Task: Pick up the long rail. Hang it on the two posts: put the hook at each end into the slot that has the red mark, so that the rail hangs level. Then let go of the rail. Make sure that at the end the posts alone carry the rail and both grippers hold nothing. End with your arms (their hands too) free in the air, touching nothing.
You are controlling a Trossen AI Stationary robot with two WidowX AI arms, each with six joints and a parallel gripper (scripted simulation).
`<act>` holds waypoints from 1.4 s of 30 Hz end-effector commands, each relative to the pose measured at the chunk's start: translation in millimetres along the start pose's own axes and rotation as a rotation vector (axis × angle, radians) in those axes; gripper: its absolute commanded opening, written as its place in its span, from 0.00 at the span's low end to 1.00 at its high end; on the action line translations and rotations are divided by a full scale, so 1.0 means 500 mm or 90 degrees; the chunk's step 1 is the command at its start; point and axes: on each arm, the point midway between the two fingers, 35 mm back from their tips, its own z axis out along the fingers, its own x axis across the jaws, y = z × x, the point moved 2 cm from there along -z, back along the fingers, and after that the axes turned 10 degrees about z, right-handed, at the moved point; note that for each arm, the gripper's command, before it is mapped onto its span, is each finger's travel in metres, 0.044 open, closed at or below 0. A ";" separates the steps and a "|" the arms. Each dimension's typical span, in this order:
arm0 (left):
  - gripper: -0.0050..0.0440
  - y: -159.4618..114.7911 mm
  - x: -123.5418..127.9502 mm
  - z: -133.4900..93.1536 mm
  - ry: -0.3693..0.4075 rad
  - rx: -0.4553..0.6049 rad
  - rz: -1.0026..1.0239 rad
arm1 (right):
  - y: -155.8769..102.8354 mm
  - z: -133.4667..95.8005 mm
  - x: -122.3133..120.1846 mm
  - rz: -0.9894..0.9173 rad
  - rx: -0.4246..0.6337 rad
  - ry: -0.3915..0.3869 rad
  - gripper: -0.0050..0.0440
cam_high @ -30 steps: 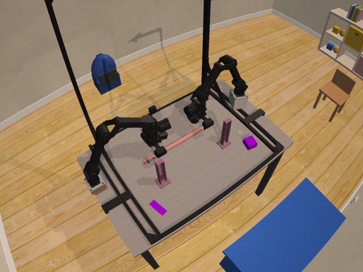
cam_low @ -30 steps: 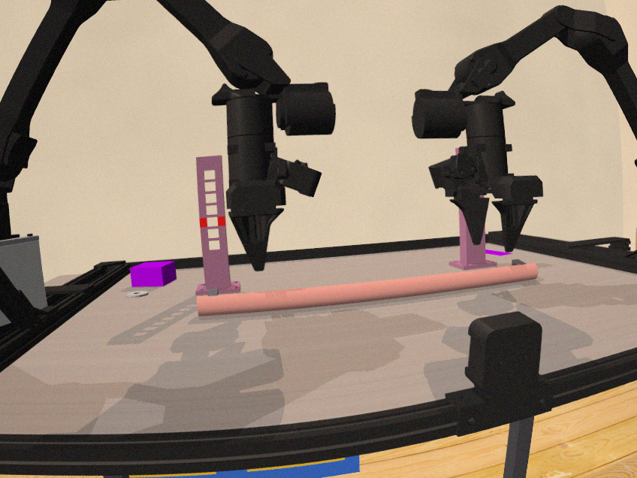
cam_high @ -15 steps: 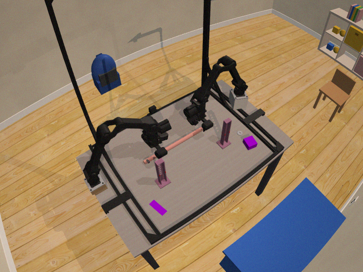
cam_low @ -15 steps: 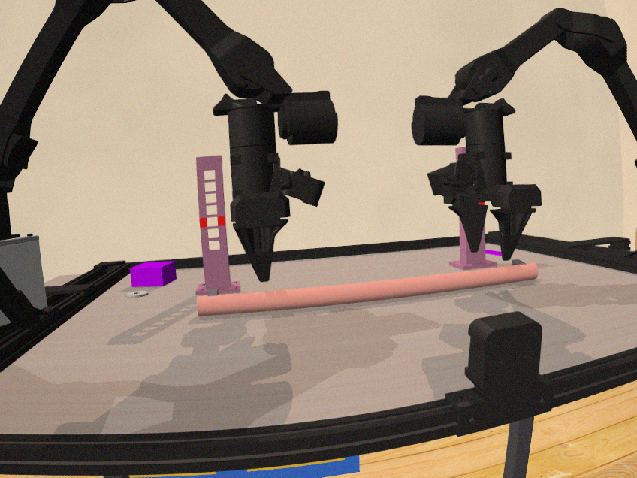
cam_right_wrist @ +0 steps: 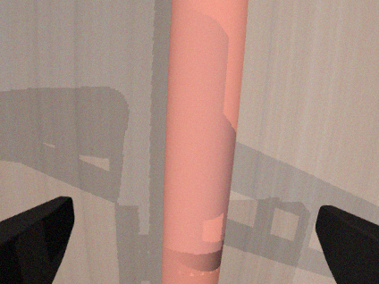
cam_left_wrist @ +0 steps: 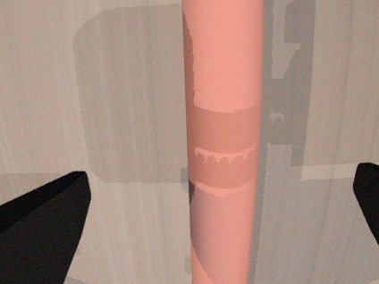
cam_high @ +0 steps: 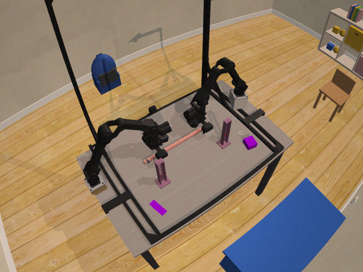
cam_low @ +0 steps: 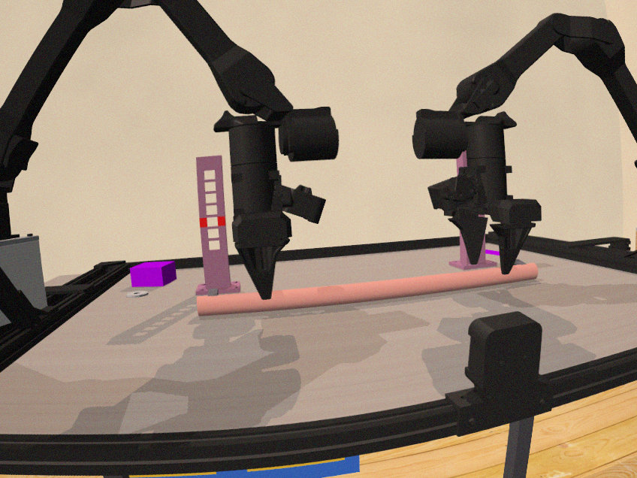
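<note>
1. The rail (cam_high: 181,140) (cam_low: 360,291) (cam_left_wrist: 225,67) (cam_right_wrist: 201,112) lies flat on the desk (cam_high: 199,175) (cam_low: 390,370), off the posts.
2. Its long axis runs from the left arm's side to the right arm's, roughly parallel to the line between the left post (cam_high: 225,133) (cam_low: 214,267) and the right post (cam_high: 160,172) (cam_low: 464,246).
3. In the exterior view it slants slightly, its right-arm end appearing higher and farther off.
4. The left hook (cam_low: 212,291) points toward the posts' side; the right hook (cam_high: 147,160) shows near the other end.
5. The left claw (cam_high: 199,128) (cam_low: 265,295) (cam_left_wrist: 224,181) is spread, fingers pointing down, one either side of the rail, with gaps between.
6. The right claw (cam_high: 156,153) (cam_low: 490,268) (cam_right_wrist: 198,215) is likewise spread astride the rail, pinching nothing.
7. In both wrist views the rail runs lengthwise up the picture, crossing between the fingertips.
</note>
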 end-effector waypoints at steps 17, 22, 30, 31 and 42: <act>0.85 -0.009 -0.002 0.041 -0.005 0.008 0.002 | -0.006 0.037 0.000 0.000 0.006 0.001 0.85; 0.61 -0.009 -0.002 0.041 -0.005 0.008 0.002 | -0.006 0.037 0.000 0.000 0.006 0.001 0.61; 0.31 -0.009 -0.002 0.041 -0.005 0.008 0.002 | -0.006 0.037 0.000 0.000 0.006 0.001 0.31; 0.27 -0.009 -0.002 0.041 -0.005 0.008 0.002 | -0.006 0.037 0.000 0.000 0.006 0.001 0.27; 0.17 -0.009 -0.002 0.041 -0.005 0.008 0.002 | -0.006 0.037 0.000 0.000 0.006 0.001 0.17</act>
